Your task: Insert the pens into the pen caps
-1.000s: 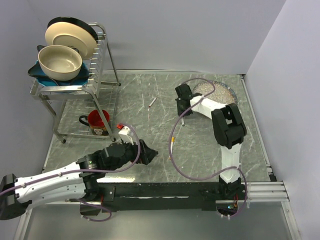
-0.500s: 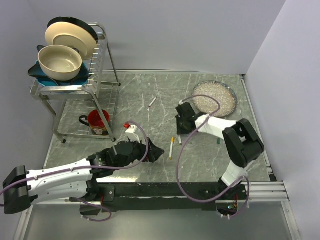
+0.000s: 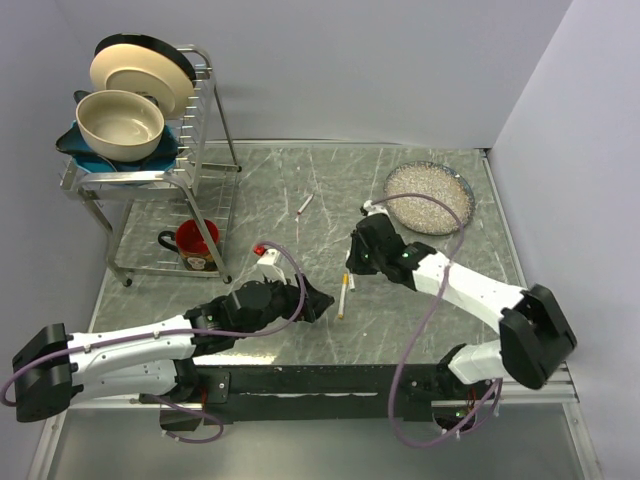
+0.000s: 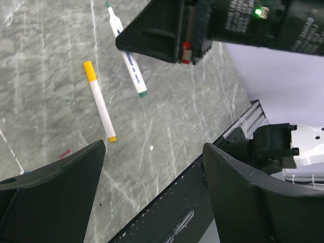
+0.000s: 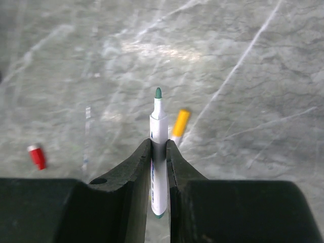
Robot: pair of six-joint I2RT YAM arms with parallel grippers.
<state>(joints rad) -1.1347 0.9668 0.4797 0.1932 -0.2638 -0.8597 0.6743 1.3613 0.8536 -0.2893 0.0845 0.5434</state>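
Note:
My right gripper [image 5: 158,144] is shut on a white pen with a green tip [image 5: 158,152], tip pointing away from the wrist. In the top view this gripper [image 3: 355,268] hovers over the table's middle. A white pen with a yellow-orange cap [image 3: 343,297] lies just beside it and also shows in the left wrist view [image 4: 99,104]. My left gripper [image 4: 153,147] is wide open and empty, just left of that pen [image 3: 322,298]. A red cap [image 3: 260,248] lies further left. A third white pen [image 3: 305,204] lies farther back. The dark green cap is out of view.
A round dish of white granules [image 3: 468,190] sits at the back right. A wire rack [image 3: 215,150] with bowls and a plate stands at the back left, with a red mug [image 3: 197,240] under it. The black base rail runs along the near edge.
My right gripper has swung from the back of the table toward the near middle with the green-tipped pen. My left gripper has moved right, toward the yellow-capped pen.

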